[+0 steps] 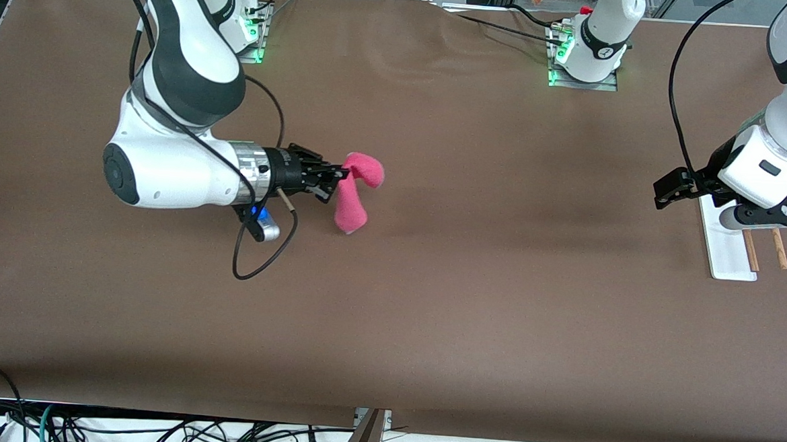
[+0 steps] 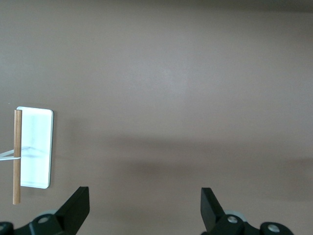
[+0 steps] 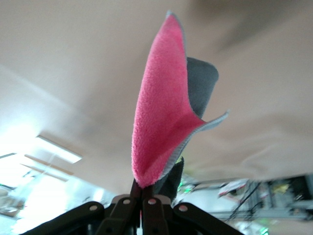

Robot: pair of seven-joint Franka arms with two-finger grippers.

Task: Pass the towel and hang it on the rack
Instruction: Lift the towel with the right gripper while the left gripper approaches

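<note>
The fingers point(image 3: 142, 203) of the right gripper point(image 1: 342, 173) are pressed together on a corner of the towel point(image 1: 357, 191), which is pinched between their tips. From that pinch the pink cloth is seen to fold over past the fingertips and to droop below them, with its grey reverse and grey stitched edge shown in the right wrist view point(image 3: 168, 112). The right gripper is held at a slant above the brown counter point(image 1: 470, 306), toward the right arm's end of it, and the towel is carried clear of the surface.

The fingers point(image 2: 78, 208) of the left gripper point(image 1: 678, 189) are spread wide and nothing is held between them; only bare counter is seen in the gap. The left gripper is kept over the rack point(image 1: 728, 255), at the left arm's end of the counter. Beside these fingers, the rack's flat white base point(image 2: 36, 147), one brown rod point(image 2: 17, 156) and a thin pale crossbar are visible. The towel and the rack are well apart.
</note>
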